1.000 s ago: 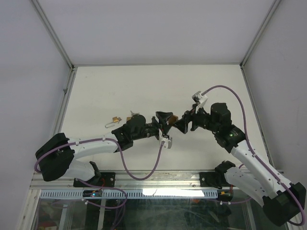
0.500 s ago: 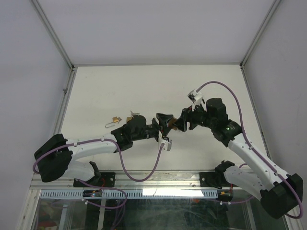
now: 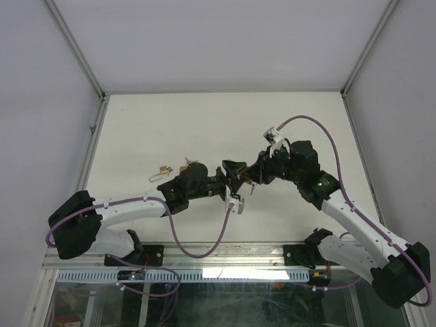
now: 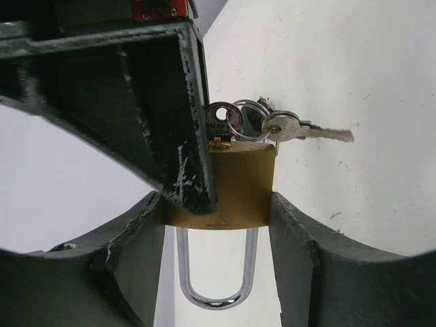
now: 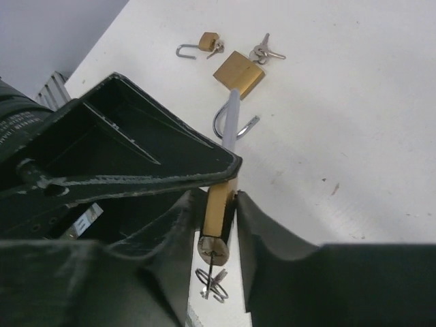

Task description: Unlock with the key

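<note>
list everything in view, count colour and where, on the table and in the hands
held padlock: one, brass with silver shackle, off the table, in the left hand
key bunch: one, silver, on a ring at that padlock's keyhole end
larger padlock: one, brass, on the table left of centre
loose keys: one bunch, silver, beside the larger padlock
small padlock: one, brass, shackle open, left of the larger one
table: one, white
left hand: one, black, shut on the held padlock
right hand: one, black, fingers flanking the same padlock, grip unclear
</note>
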Motion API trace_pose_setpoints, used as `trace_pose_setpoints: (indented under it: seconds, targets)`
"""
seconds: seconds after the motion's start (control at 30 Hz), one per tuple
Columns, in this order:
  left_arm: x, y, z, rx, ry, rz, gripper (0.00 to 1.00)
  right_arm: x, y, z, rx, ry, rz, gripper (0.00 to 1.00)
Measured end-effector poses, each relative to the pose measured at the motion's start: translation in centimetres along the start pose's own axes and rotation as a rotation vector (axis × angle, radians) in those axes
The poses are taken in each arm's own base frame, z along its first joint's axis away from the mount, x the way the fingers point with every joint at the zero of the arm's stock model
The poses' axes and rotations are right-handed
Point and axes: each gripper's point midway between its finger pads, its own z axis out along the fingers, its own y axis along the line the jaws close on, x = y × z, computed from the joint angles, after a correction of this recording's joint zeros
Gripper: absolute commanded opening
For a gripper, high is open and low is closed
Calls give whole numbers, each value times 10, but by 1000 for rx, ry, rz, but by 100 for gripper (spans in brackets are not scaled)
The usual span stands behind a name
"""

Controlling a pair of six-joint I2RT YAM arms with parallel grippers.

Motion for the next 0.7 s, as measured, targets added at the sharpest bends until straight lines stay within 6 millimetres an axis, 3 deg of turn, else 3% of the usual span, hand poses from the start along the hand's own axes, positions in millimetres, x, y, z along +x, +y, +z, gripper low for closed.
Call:
trace_pose_setpoints:
  seconds: [0.03, 0.07, 0.17, 0.2, 0.23, 0.27, 0.3, 0.4, 0.5, 0.63, 0.7]
  targets:
    - [0, 1, 0, -1, 0, 1, 0, 0, -1, 0, 7, -1, -4, 6]
    - [0, 1, 0, -2, -1, 1, 0, 0, -3, 0, 14, 0, -4, 0]
    - [1, -1, 0, 6, 4, 0, 0, 3, -7, 0, 36, 8, -5, 0]
    - [1, -1, 0, 7, 5, 0, 5, 3, -7, -1, 36, 9, -8, 0]
    - [1, -1, 0, 7, 5, 0, 38, 3, -7, -1, 38, 8, -9, 0]
    - [1, 0, 0, 2, 4, 0, 82, 2, -6, -3, 39, 4, -11, 0]
    - [-1, 1, 0, -5, 0, 0, 97, 1, -5, -4, 39, -3, -14, 0]
    - [-1, 21, -1, -75, 2, -27, 99, -7, -4, -15, 27, -34, -13, 0]
    - [6, 50, -6, -144, 11, -145, 99, -27, -12, -33, 30, -99, 9, 0]
    - [24, 126, -37, -293, -53, -400, 99, -82, -22, -60, 24, -259, 25, 0]
    - [21, 156, -58, -320, -152, -522, 99, -115, -15, -72, -14, -353, -14, 0]
